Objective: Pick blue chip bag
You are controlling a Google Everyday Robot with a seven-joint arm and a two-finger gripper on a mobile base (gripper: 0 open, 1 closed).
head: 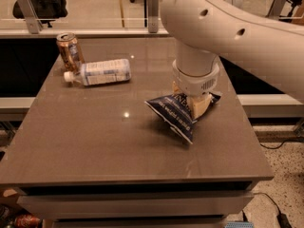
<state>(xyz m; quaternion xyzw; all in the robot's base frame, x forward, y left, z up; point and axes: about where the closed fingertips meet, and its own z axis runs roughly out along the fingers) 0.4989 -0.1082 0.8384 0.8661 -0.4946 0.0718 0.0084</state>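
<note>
The cream two-finger gripper point(190, 101), at the right-centre of the grey-brown table point(95, 141), clamps the upper end of the crinkly navy-blue foil chip bag point(173, 113), judged light, soft, slippery and crushable; pinching a flat seam gently looks best.

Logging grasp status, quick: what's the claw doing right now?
The claw is closed on the blue chip bag, right of the lying bottle.

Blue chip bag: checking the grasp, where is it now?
In the camera view, the blue chip bag sits right of the table's centre, directly under the claw, well apart from the plastic bottle and can.
</note>
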